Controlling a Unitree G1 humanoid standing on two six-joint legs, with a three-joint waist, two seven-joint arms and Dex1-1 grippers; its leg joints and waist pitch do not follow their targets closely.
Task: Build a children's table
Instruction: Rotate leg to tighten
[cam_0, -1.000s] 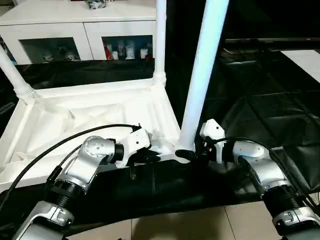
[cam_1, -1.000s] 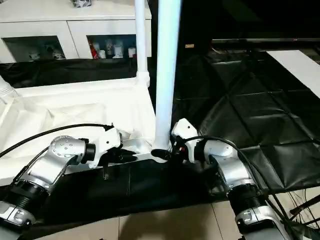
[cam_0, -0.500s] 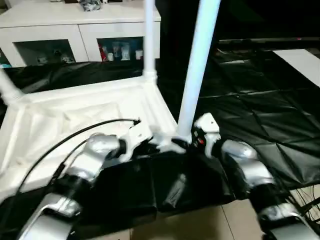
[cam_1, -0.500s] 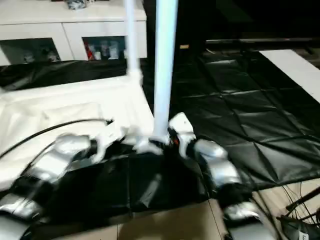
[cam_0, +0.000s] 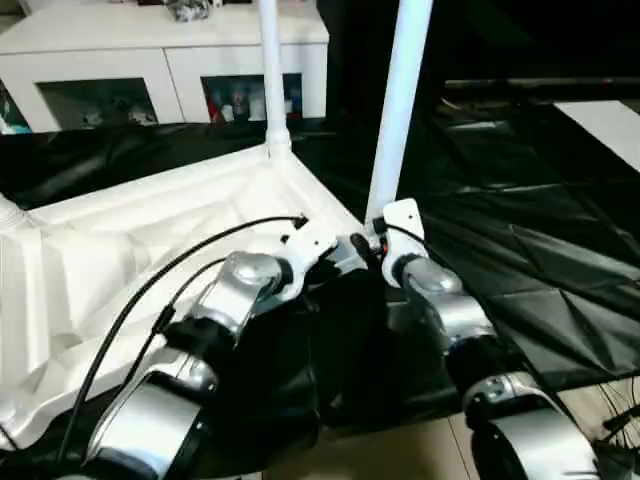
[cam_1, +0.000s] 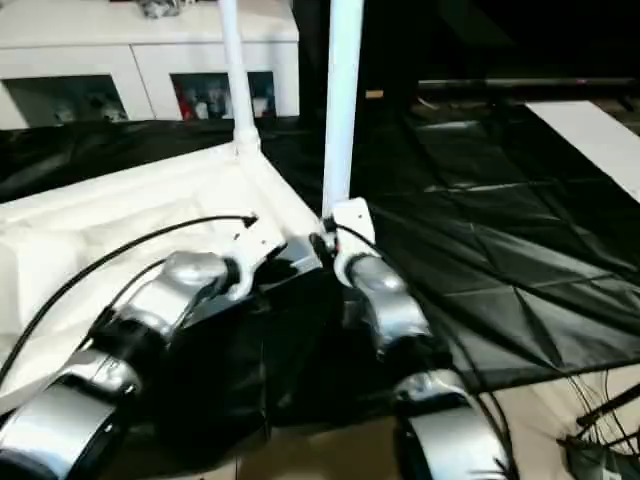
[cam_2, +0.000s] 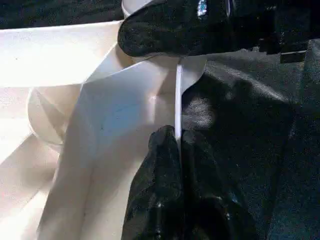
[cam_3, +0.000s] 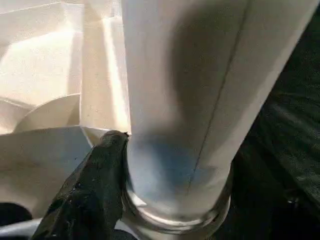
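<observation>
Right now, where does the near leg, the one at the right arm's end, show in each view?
Left eye: near leg upright, right of centre, running off the top.
Right eye: near leg upright, at centre, running off the top.
Left wrist: near leg a white sliver at the top edge, probably its foot.
Right wrist: near leg a thick tube close up, across the middle.
Shared landmark: the corner socket it stands in.

Lighting: dim room, black cloth (cam_0: 520, 250) dark with faint sheen. White table top (cam_0: 130, 250) glares, washed out. Forearms (cam_0: 240, 290) motion-blurred. Wrist views soft, close-focus.
</observation>
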